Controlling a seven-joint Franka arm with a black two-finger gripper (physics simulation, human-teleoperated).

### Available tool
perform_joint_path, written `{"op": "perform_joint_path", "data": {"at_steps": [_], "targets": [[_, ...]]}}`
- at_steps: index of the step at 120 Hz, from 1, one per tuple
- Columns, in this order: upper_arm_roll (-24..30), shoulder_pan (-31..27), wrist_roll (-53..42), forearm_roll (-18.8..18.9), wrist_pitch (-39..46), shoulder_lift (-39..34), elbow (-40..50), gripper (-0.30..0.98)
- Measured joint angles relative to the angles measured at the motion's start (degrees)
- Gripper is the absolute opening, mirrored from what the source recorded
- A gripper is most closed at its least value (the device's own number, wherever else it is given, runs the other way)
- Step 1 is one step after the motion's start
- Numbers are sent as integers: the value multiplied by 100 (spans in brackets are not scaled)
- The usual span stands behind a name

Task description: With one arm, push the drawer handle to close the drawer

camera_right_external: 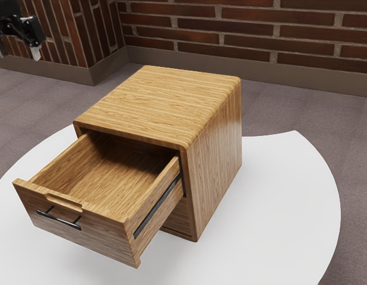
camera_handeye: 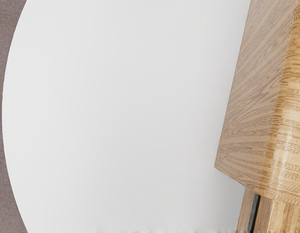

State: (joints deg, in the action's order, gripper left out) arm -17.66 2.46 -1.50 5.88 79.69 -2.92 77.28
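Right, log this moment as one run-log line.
gripper: open, away from cabinet | drawer: pulled out, nothing visible inside | handle: on drawer front, untouched | status: drawer not closed

Exterior view's edges crop arm (camera_right_external: 0, 13), table (camera_right_external: 284, 208); wrist view's, cabinet (camera_handeye: 252, 97), drawer (camera_handeye: 243, 213).

Our gripper (camera_right_external: 18, 51) is black, built of chunky, angular pieces with jointed linkages rather than one smooth shell. Small grey highlights pick out the edges and rounded corners of our dark housing (camera_right_external: 6, 22). Below a blocky black knuckle (camera_right_external: 32, 31), one of our fingertips ends in a short, narrow, pale grey-white pad (camera_right_external: 35, 53); the opposite tip looks darker grey. Our finer details are too small to tell.
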Motion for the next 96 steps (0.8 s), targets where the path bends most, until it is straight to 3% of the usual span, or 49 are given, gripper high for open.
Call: {"op": "perform_joint_path", "data": {"at_steps": [22, 36, 50, 58, 74, 96], "targets": [[-24, 209, -3, -74, -48, -71, 448, 69], [94, 216, 24, -85, -80, -819, 1244, 69], [698, 171, 139, -101, -112, -1528, 1969, 65], [1009, 135, 222, -104, -129, -1933, 2389, 57], [1486, 112, 441, -124, -149, -2535, 3248, 30], [1955, -4, 901, -650, -97, -3152, 4376, 4]]}}
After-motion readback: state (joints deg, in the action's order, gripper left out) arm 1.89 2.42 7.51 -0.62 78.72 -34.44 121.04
